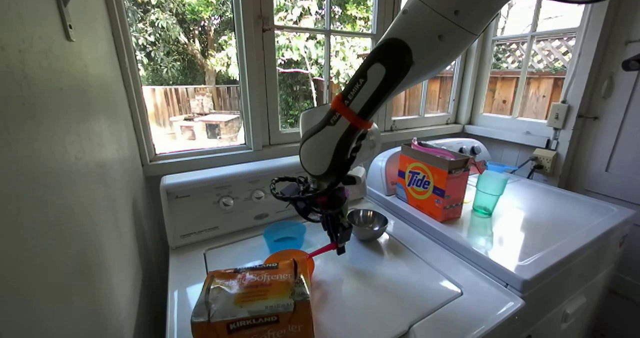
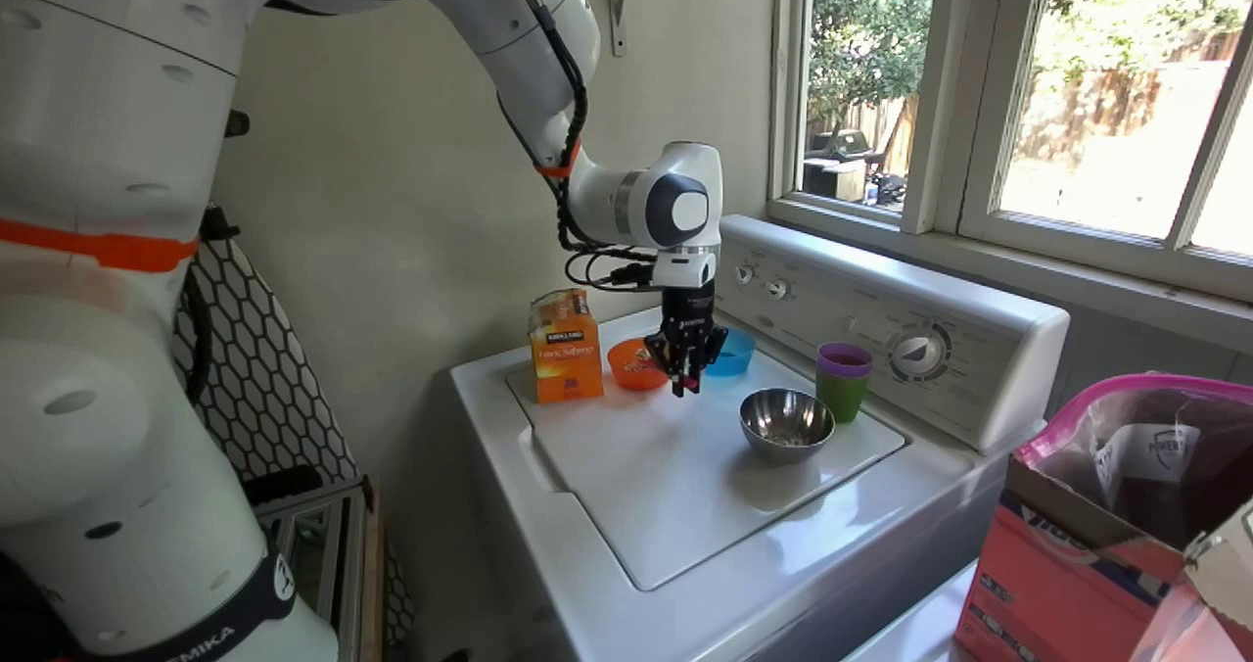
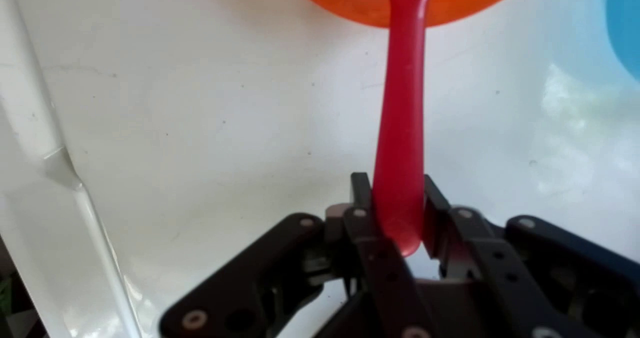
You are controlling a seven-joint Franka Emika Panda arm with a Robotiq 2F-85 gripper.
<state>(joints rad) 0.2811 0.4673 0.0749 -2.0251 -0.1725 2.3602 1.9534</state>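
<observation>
My gripper [image 3: 397, 193] clamped on near end of red utensil [image 3: 405, 103]. In wrist view, it runs toward twelve o'clock, across rim of orange bowl [image 3: 350, 8]; blue bowl [image 3: 627, 23] at two o'clock.

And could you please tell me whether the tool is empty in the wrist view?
No, the tool is closed on a red utensil that extends over the orange bowl.
</observation>
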